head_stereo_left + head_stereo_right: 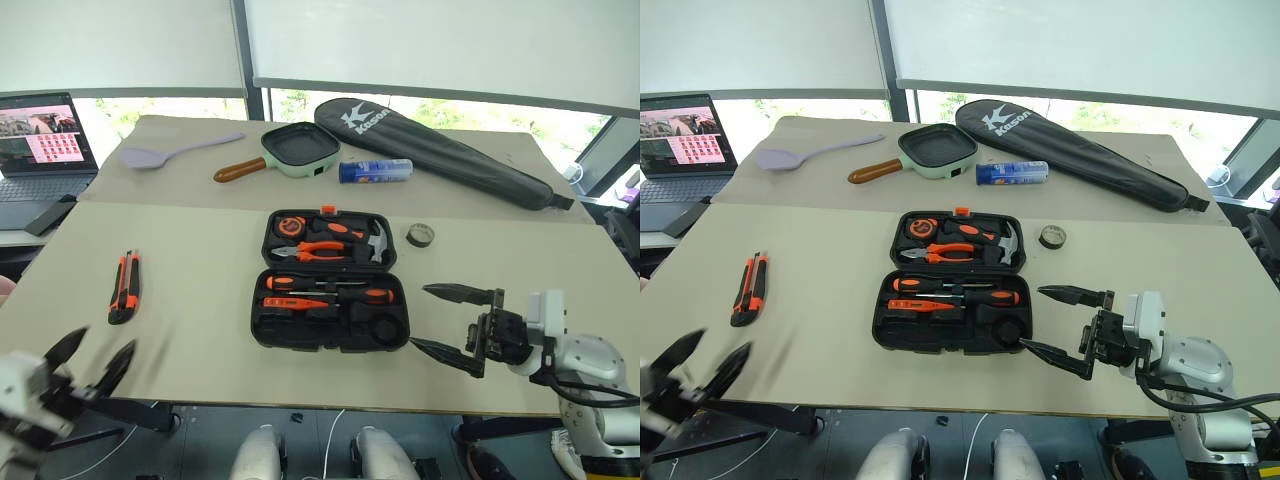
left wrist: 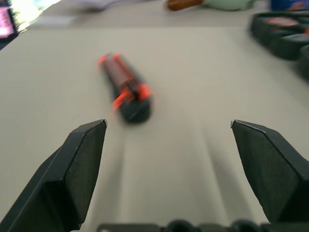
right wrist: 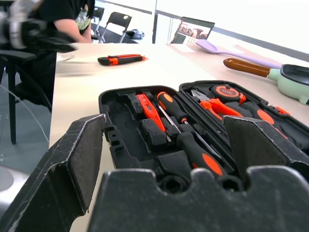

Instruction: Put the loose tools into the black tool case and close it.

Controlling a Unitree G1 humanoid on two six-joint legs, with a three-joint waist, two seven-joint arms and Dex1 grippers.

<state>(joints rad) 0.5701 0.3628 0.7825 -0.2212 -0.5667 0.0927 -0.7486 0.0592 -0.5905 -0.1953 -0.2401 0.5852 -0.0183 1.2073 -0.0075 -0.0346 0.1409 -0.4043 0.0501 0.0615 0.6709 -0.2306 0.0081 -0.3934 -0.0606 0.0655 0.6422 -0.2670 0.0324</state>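
With both the left hand (image 1: 88, 362) and right hand (image 1: 446, 322) spread apart and empty, the knife (image 1: 124, 286) near the table's left edge and the tape roll (image 1: 420, 235) beside the open tool case (image 1: 330, 282) could be left out, or knocked off.

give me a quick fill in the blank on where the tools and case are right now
1. The black tool case lies on the table with its lid ____.
2. The utility knife lies on the table to the robot's ____ of the case.
3. The small black tape roll sits ____ the case, by its right side.
4. The right gripper has its jaws ____.

Missing words: open; left; outside; open
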